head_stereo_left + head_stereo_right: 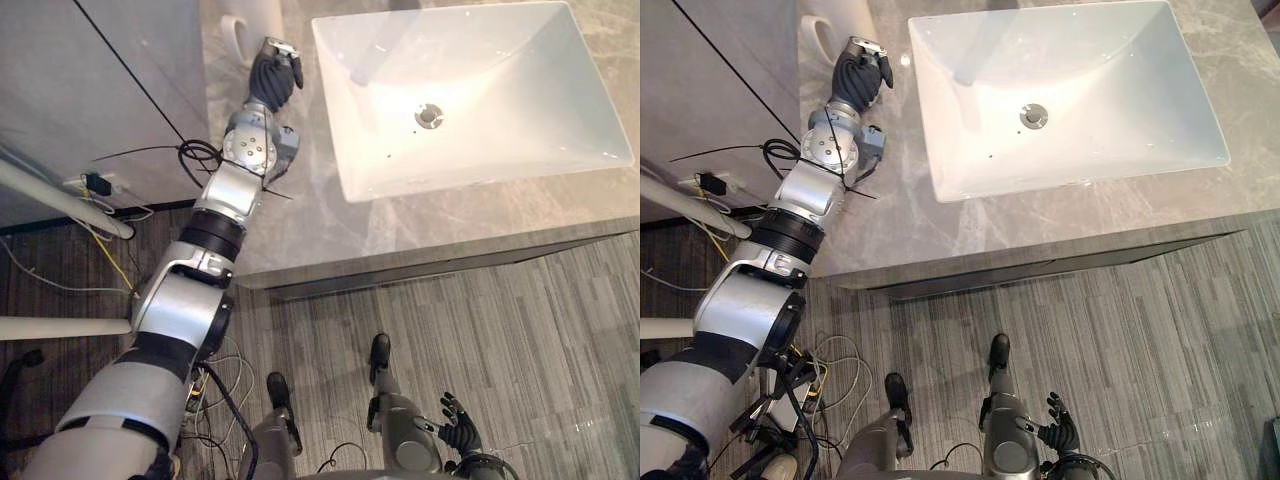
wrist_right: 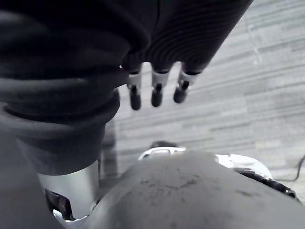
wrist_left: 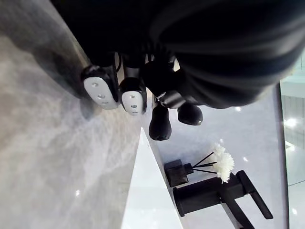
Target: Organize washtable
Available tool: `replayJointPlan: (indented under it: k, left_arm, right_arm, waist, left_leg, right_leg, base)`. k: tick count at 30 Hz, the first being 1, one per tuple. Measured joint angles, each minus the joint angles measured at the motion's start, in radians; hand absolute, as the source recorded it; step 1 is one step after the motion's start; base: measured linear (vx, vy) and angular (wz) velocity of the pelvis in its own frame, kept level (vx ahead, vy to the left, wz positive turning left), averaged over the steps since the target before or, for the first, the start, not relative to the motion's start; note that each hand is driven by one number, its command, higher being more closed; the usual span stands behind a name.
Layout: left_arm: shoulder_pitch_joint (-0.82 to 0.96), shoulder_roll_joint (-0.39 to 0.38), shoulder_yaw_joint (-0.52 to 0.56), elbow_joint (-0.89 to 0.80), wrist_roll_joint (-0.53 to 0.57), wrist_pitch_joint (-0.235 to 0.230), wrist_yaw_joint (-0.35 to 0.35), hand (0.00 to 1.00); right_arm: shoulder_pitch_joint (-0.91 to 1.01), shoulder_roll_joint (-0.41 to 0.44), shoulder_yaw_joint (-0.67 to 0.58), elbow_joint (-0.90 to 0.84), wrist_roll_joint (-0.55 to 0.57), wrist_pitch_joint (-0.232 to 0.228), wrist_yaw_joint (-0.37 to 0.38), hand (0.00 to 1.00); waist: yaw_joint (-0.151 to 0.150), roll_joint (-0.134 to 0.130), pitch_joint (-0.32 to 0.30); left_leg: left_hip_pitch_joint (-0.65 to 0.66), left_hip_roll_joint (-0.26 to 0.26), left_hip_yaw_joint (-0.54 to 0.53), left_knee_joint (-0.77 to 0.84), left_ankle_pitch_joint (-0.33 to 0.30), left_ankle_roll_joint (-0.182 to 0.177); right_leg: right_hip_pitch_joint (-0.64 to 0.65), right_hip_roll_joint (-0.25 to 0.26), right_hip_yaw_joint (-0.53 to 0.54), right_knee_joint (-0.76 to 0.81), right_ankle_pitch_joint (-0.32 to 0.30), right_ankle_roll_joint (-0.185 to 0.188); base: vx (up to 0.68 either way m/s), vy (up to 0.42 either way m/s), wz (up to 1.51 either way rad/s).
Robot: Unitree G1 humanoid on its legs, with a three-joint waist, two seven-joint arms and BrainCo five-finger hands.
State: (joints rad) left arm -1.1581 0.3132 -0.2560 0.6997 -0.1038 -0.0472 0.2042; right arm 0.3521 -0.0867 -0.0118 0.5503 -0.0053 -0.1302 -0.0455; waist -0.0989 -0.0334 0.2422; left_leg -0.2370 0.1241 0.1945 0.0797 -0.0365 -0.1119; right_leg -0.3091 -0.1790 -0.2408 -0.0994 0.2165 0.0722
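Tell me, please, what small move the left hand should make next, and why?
Probably ease the left hand toward the white cup: it is empty, beside the cup, over the counter left of the sink; the right hand hangs idle.

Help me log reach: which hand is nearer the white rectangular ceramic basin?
Left. The left hand is over the grey marble counter, just left of the white basin; the right hand hangs low above the grey plank floor, away from the counter.
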Motion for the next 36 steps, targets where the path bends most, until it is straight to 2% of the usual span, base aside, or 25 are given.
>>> replayJointPlan:
  k: [4, 9, 11, 14, 17, 20, 21, 25, 27, 29, 30, 31, 32, 33, 36]
  left_arm:
    - [0.17, -0.006, -0.046, -0.241, -0.029, -0.021, -0.003, 1.0]
    - [0.529, 0.032, -0.051, -0.509, -0.065, -0.046, -0.029, 1.0]
    - [0.783, 0.033, -0.024, -0.662, -0.098, -0.07, -0.074, 1.0]
    - [1.012, 0.0, 0.047, -0.739, -0.121, -0.091, -0.114, 1.0]
    - [1.177, -0.04, 0.133, -0.757, -0.122, -0.088, -0.139, 1.0]
    - [1.357, -0.077, 0.225, -0.751, -0.133, -0.063, -0.154, 1.0]
    - [1.433, -0.098, 0.263, -0.732, -0.147, -0.046, -0.166, 1.0]
    - [1.535, -0.144, 0.326, -0.596, -0.162, -0.035, -0.188, 1.0]
    - [1.544, -0.182, 0.351, -0.409, -0.16, -0.021, -0.206, 1.0]
    - [1.53, -0.209, 0.366, -0.272, -0.157, -0.014, -0.206, 1.0]
    - [1.515, -0.236, 0.387, -0.138, -0.11, -0.001, -0.203, 1.0]
    - [1.508, -0.243, 0.391, -0.085, -0.091, 0.002, -0.202, 1.0]
    - [1.498, -0.256, 0.408, -0.007, -0.062, 0.006, -0.202, 0.0]
    - [1.479, -0.269, 0.469, 0.078, -0.031, 0.006, -0.181, 0.0]
    - [1.425, -0.268, 0.508, 0.217, -0.002, 0.006, -0.134, 0.0]
  right_arm:
    - [0.0, 0.0, 0.001, 0.015, 0.001, -0.001, -0.003, 0.0]
    - [-0.034, -0.005, -0.01, 0.085, 0.005, -0.001, -0.007, 0.0]
    - [-0.049, -0.021, -0.021, 0.15, 0.005, 0.002, -0.008, 0.0]
    - [-0.078, -0.034, -0.031, 0.226, 0.004, 0.01, -0.007, 0.0]
    - [-0.084, -0.041, -0.031, 0.274, 0.004, 0.024, -0.003, 0.0]
    - [-0.094, -0.04, -0.031, 0.314, 0.003, 0.029, 0.003, 0.0]
    - [-0.094, -0.04, -0.031, 0.336, 0.003, 0.032, 0.003, 0.0]
    - [-0.102, -0.038, -0.03, 0.372, -0.001, 0.045, 0.01, 0.0]
    - [-0.099, -0.039, -0.029, 0.378, -0.005, 0.056, 0.021, 0.0]
    - [-0.099, -0.04, -0.028, 0.378, -0.005, 0.061, 0.028, 0.0]
    - [-0.103, -0.039, -0.026, 0.378, -0.008, 0.063, 0.029, 0.0]
    - [-0.11, -0.039, -0.025, 0.379, -0.01, 0.063, 0.029, 0.0]
    - [-0.11, -0.039, -0.025, 0.386, -0.016, 0.063, 0.029, 0.0]
    - [-0.119, -0.038, -0.024, 0.401, -0.025, 0.062, 0.028, 0.0]
    - [-0.13, -0.039, -0.022, 0.41, -0.028, 0.061, 0.022, 0.0]
  waist:
    - [0.006, 0.0, 0.0]
    - [0.008, 0.006, -0.006]
    - [0.03, 0.029, -0.043]
    - [0.039, 0.048, -0.08]
    - [0.067, 0.051, -0.114]
    - [0.089, 0.043, -0.128]
    - [0.11, 0.039, -0.135]
    - [0.125, 0.03, -0.156]
    - [0.14, 0.032, -0.178]
    - [0.142, 0.031, -0.182]
    - [0.143, 0.03, -0.184]
    - [0.143, 0.029, -0.184]
    - [0.143, 0.029, -0.184]
    - [0.144, 0.029, -0.184]
    - [0.142, 0.029, -0.184]
  left_leg:
    - [0.024, 0.0, -0.019, 0.005, -0.001, 0.001]
    - [0.061, 0.001, -0.031, -0.006, -0.001, 0.002]
    - [0.1, 0.004, -0.041, -0.017, -0.001, 0.002]
    - [0.159, 0.004, -0.058, -0.042, -0.002, 0.002]
    - [0.187, 0.004, -0.076, -0.044, -0.006, 0.002]
    - [0.218, 0.007, -0.089, -0.041, -0.014, 0.0]
    - [0.226, 0.008, -0.097, -0.028, -0.022, 0.0]
    - [0.236, 0.011, -0.119, -0.007, -0.031, 0.001]
    - [0.241, 0.014, -0.135, 0.0, -0.036, 0.001]
    - [0.243, 0.015, -0.144, 0.004, -0.037, 0.001]
    - [0.242, 0.015, -0.156, 0.004, -0.041, -0.003]
    - [0.242, 0.015, -0.16, 0.003, -0.042, -0.002]
    - [0.242, 0.015, -0.164, 0.001, -0.042, -0.001]
    - [0.24, 0.016, -0.171, -0.005, -0.041, -0.001]
    - [0.2, 0.012, -0.21, -0.008, -0.027, 0.002]
  right_leg:
    - [0.038, 0.0, -0.011, 0.0, -0.003, 0.0]
    - [0.077, 0.003, -0.032, -0.001, -0.011, -0.001]
    - [0.113, 0.008, -0.037, -0.001, -0.022, 0.001]
    - [0.178, 0.008, -0.062, -0.002, -0.043, 0.011]
    - [0.219, 0.007, -0.086, -0.004, -0.058, 0.018]
    - [0.262, 0.009, -0.095, -0.004, -0.067, 0.02]
    - [0.281, 0.009, -0.103, -0.001, -0.071, 0.021]
    - [0.33, 0.009, -0.134, -0.001, -0.086, 0.026]
    - [0.353, 0.011, -0.149, -0.001, -0.098, 0.022]
    - [0.363, 0.012, -0.16, -0.001, -0.104, 0.028]
    - [0.368, 0.013, -0.168, -0.002, -0.105, 0.029]
    - [0.37, 0.013, -0.17, -0.003, -0.106, 0.029]
    - [0.371, 0.014, -0.171, -0.004, -0.106, 0.03]
    - [0.371, 0.016, -0.178, -0.005, -0.107, 0.03]
    - [0.362, 0.013, -0.226, -0.003, -0.111, 0.03]
  base:
    - [0.0, 0.003, 0.12]
    - [-0.01, 0.004, 0.05]
    - [0.07, -0.012, 0.01]
    - [0.08, 0.006, 0.2]
    - [0.05, 0.005, 0.24]
    - [0.03, -0.002, 0.17]
    - [0.02, -0.005, 0.11]
    - [-0.03, -0.006, 0.25]
    - [-0.05, -0.013, 0.19]
    - [-0.06, -0.017, 0.18]
    - [-0.07, -0.018, 0.19]
    - [-0.08, -0.019, 0.17]
    - [-0.05, -0.013, 0.12]
    - [-0.05, -0.014, 0.11]
    - [-0.03, -0.016, 0.41]
